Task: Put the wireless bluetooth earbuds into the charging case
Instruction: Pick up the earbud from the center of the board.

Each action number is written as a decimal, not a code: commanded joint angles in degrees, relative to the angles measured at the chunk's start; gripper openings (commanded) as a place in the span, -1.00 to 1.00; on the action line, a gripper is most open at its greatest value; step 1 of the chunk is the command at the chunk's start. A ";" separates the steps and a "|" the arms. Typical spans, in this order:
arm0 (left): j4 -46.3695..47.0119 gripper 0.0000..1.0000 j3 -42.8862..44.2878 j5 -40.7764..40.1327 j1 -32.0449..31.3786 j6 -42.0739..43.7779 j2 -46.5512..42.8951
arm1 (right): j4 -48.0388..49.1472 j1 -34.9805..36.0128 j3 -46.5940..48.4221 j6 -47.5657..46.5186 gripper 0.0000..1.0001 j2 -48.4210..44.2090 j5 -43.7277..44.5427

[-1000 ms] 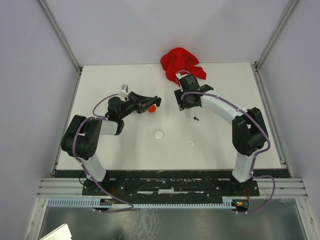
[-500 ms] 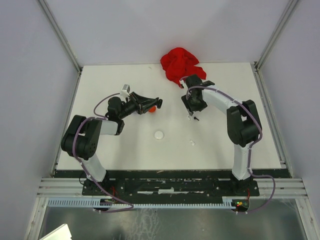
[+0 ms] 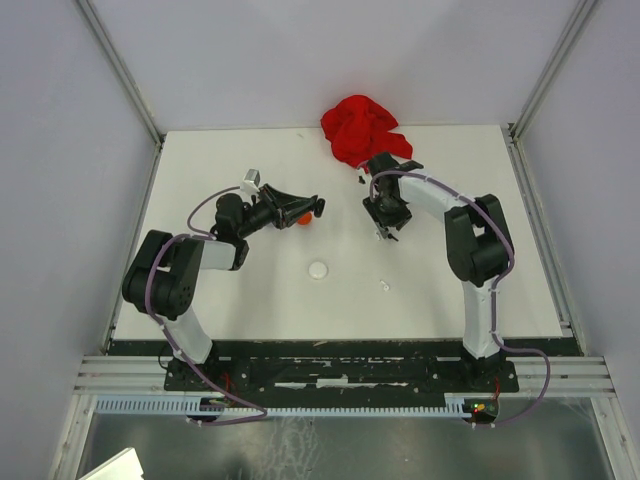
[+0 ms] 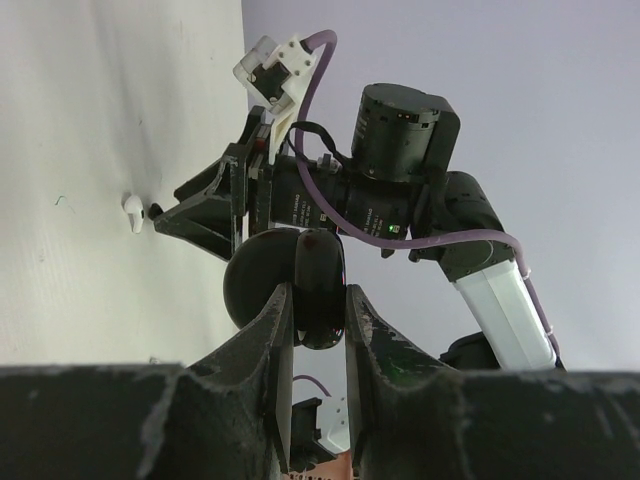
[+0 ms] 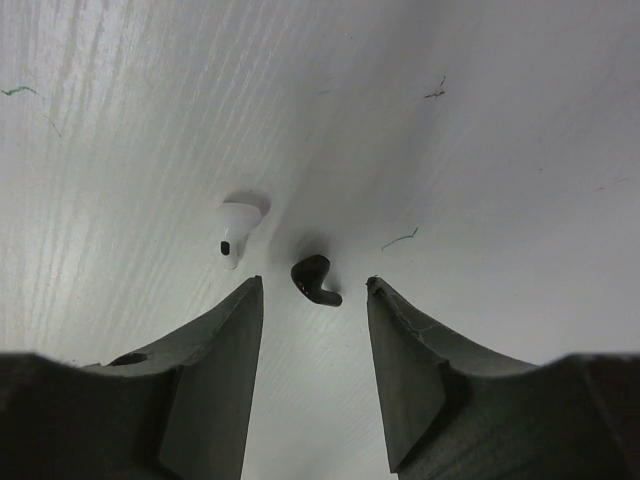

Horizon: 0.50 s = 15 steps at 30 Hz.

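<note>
My left gripper (image 3: 312, 207) (image 4: 318, 292) hovers above the table's left middle, shut on the round charging case (image 4: 318, 280). The case looks dark in the left wrist view and from above (image 3: 302, 218). My right gripper (image 3: 384, 230) (image 5: 312, 290) points straight down at the table, open. A black earbud (image 5: 315, 280) lies on the table just beyond the gap between its fingertips, touching neither. A white earbud (image 5: 237, 225) (image 4: 133, 212) lies beside it, just outside the left finger. Another small white bud (image 3: 383, 286) lies nearer the arms' bases.
A crumpled red cloth (image 3: 362, 130) lies at the back edge, just behind the right gripper. A white round disc (image 3: 319, 269) sits mid-table. Grey walls close the table's (image 3: 470, 280) sides and back.
The right gripper has swung from near the red cloth toward the front and down over the two earbuds, with its jaws narrowing. The left arm has held still with the case.
</note>
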 commanded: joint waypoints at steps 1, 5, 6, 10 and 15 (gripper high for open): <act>1.23 -0.94 1.16 1.49 -0.09 2.76 -0.53 | -1.18 -0.70 2.75 -0.78 0.06 0.95 -0.87; 1.11 -0.94 1.25 1.46 -0.14 2.78 -0.20 | -1.33 -0.83 3.24 -0.83 0.03 2.11 -1.34; 1.18 -0.94 1.25 1.48 -0.09 2.78 -0.19 | -1.47 -0.92 3.35 -0.76 0.01 2.39 -1.40; 1.24 -0.94 1.25 1.45 -0.13 2.78 -0.07 | -1.31 -0.99 3.70 -0.74 -0.01 3.04 -1.87; 1.23 -0.94 1.25 1.50 -0.08 2.78 0.04 | -1.29 -1.09 3.98 -0.58 -0.05 3.68 -1.96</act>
